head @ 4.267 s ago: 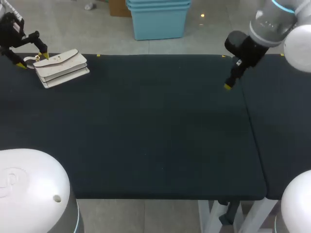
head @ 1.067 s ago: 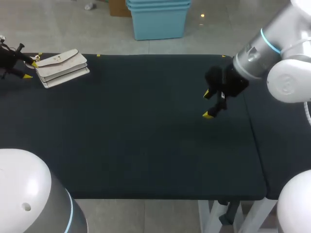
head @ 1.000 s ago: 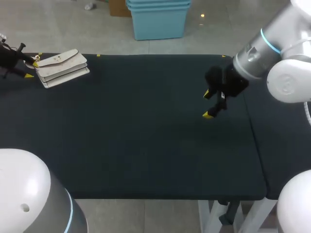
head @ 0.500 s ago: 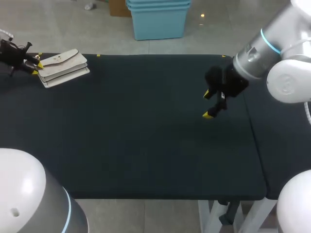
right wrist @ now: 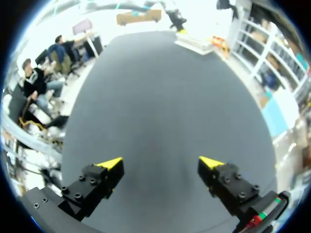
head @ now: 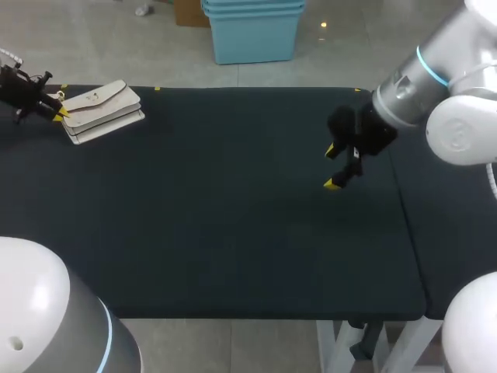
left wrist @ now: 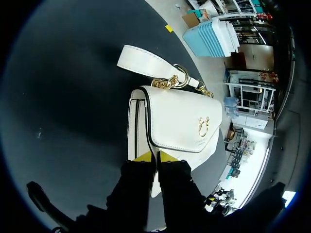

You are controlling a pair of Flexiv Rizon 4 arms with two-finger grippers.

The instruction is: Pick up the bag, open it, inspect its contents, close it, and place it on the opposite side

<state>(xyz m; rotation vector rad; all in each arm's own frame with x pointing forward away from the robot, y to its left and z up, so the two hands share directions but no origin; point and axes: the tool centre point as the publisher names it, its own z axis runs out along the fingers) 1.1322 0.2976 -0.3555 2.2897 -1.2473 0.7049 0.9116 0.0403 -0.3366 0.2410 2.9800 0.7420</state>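
A small white bag point(head: 102, 110) of smooth, leather-like stuff, flat on the far left corner of the table point(head: 233, 233), close to the far edge. Boxy and layered from the side: pale gussets stacked under a rounded flap point(left wrist: 177, 124) with a thin dark piped edge. On the flap, a small gold clasp point(left wrist: 204, 127), roughly ring-shaped. At the end away from the fingers, a short white strap point(left wrist: 143, 60), flat and stitched along its rim, joined to the bag by chunky gold chain links point(left wrist: 167, 82) and a ring.

At the bag's near end, the left gripper point(left wrist: 155, 157): black fingers almost together, yellow wedge tips tight on either side of a thin white edge of the bag — clamped on it. In the head view, at the bag's left end, low over the table's left margin.

Surface of the table dark, matt, cloth-like.

Well apart from the bag, over the right half of the table, the right gripper point(head: 331, 167) — fingers spread wide, nothing between the two pointed yellow tips, only dark cloth below. Blocky black finger bodies, dotted with small screw heads.
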